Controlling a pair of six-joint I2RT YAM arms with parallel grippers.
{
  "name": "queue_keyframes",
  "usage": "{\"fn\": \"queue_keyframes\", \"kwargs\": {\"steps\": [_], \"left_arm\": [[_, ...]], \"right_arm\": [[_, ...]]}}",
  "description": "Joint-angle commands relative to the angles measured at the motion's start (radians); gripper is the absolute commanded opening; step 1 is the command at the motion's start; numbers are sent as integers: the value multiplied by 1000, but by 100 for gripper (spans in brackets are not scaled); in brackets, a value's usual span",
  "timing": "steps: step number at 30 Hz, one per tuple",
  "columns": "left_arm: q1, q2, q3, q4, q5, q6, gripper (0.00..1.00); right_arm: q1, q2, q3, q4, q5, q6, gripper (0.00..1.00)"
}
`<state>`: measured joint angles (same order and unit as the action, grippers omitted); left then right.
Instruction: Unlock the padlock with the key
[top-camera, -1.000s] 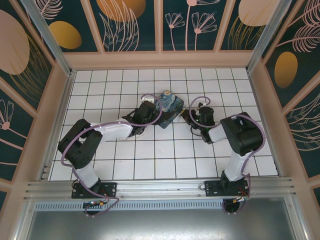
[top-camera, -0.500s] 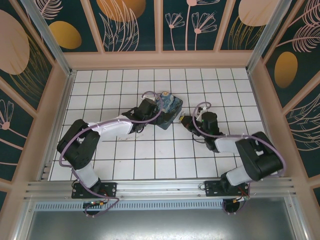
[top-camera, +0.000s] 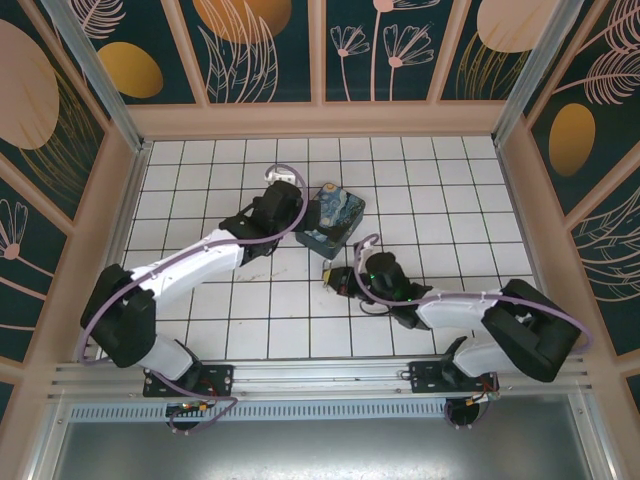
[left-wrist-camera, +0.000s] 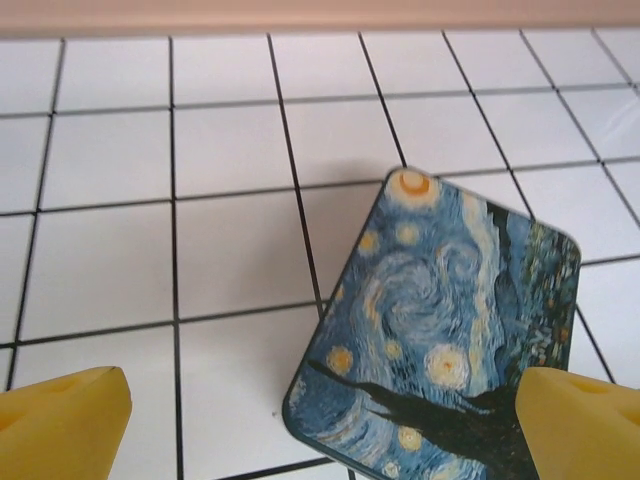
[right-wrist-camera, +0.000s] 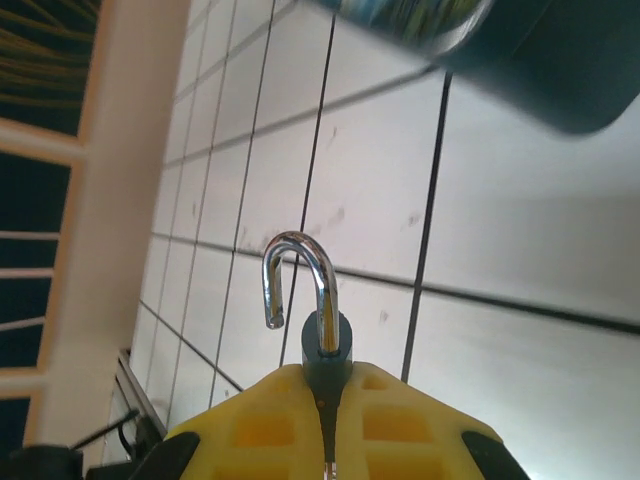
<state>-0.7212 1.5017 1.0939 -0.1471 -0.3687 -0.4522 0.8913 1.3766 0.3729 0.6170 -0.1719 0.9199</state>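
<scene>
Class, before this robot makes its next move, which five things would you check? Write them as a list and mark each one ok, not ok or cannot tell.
1. The right end effector is shut firmly on the padlock: ok.
2. The shackle has one end free of the body, so the lock is open: ok.
3. Where the key is: cannot tell.
4. The left end effector is open and holds nothing: ok.
5. The painted box lies flat on the tiled floor, apart from the padlock: ok.
</scene>
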Motion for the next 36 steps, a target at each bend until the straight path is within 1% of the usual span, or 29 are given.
{"fn": "queue_keyframes", "kwargs": {"steps": [1, 5, 9, 14, 19, 23, 26, 30, 34, 36], "left_arm": [[-7, -64, 8, 23, -65, 11, 99], [-7, -148, -40, 96, -51, 0, 99], [-7, -206, -52, 87, -69, -29, 99], [-7, -250, -74, 73, -59, -35, 99], [-6, -295, -142, 103, -64, -46, 99], [-6, -322, -183, 119, -78, -48, 99], [-7, -344, -198, 125, -104, -46, 98], [-7, -372, -218, 140, -143, -37, 99], [-6, -395, -243, 177, -173, -10, 99], [-6, -405, -261, 207, -183, 12, 98]], "right_arm": [[74, 82, 73, 41, 44, 24, 0], [153, 211, 151, 93, 20, 43, 0], [197, 316, 190, 189, -14, 90, 0], [185, 366, 164, 223, 5, 123, 0], [147, 353, 137, 180, 29, 132, 0], [118, 337, 131, 129, 35, 123, 9], [98, 325, 118, 119, 35, 120, 20], [76, 296, 103, 99, 40, 111, 40], [61, 206, 87, 45, 58, 92, 60], [54, 143, 90, -12, 73, 71, 68]]}}
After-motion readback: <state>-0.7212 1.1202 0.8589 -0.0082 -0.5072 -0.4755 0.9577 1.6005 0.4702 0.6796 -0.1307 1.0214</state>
